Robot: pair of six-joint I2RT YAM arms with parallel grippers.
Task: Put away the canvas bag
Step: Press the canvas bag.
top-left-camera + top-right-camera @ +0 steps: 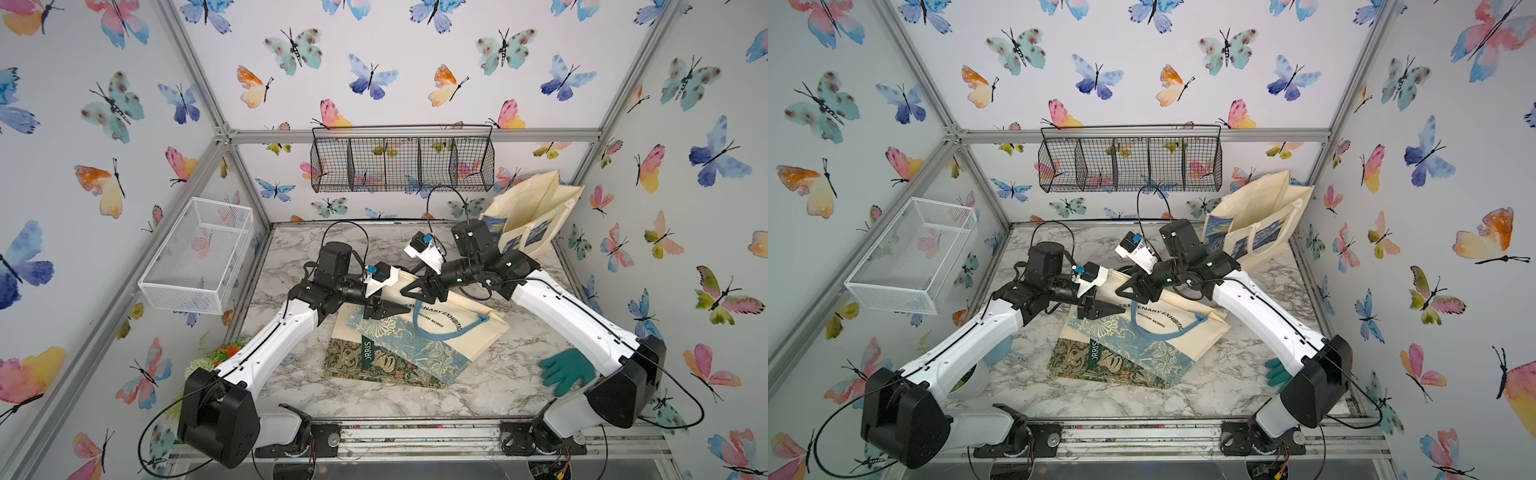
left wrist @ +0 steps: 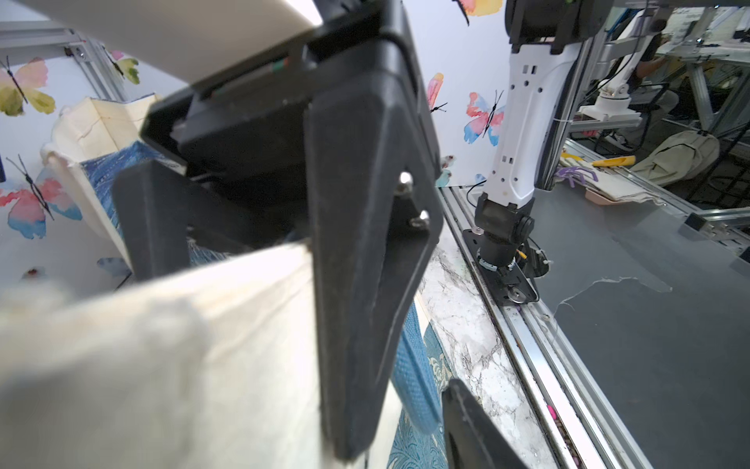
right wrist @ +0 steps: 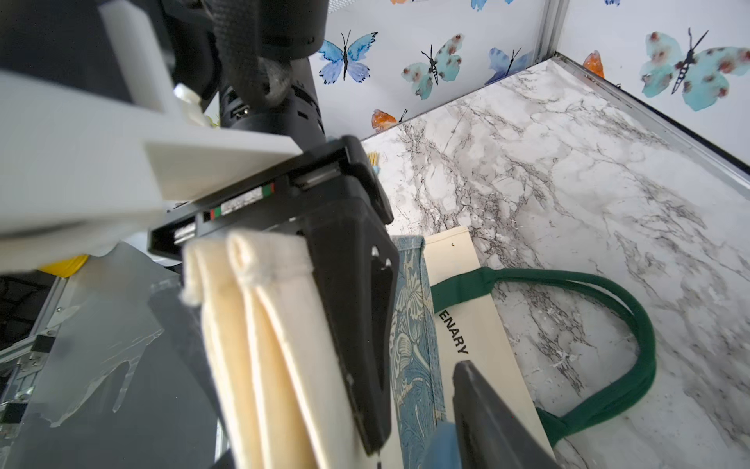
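The left gripper [image 1: 390,309] is clamped on a bunched fold of the canvas bag [image 1: 469,328]. In the right wrist view the cream layers sit packed thick inside its grip, so the jaws are only part-way closed. The right gripper [image 1: 415,291], just beside it and pointing back at it, has let its jaws stand apart. Its fingers [image 2: 365,243] straddle the edge of the cloth without pinching it, as far as I can make out. So the bag lies under and between the two grippers, in the middle of the surface [image 1: 511,386], and the left arm is the only one with a hold on it. The lifted fold runs from one gripper to the other, roughly side to side, while the rest of the bag droops down and spreads flat toward the front. It is cream canvas with a blue leafy panel, black lettering and a blue handle [image 1: 453,333] looped loose on top. It looks limp and would likely fall open if let go. Its near edge overlaps a second, dark green patterned bag [image 1: 374,370]. The white basket [image 1: 183,291] on the left wall is nearer the holding arm than the black wire basket [image 1: 399,166] on the back wall. Which of them is meant I can't tell.
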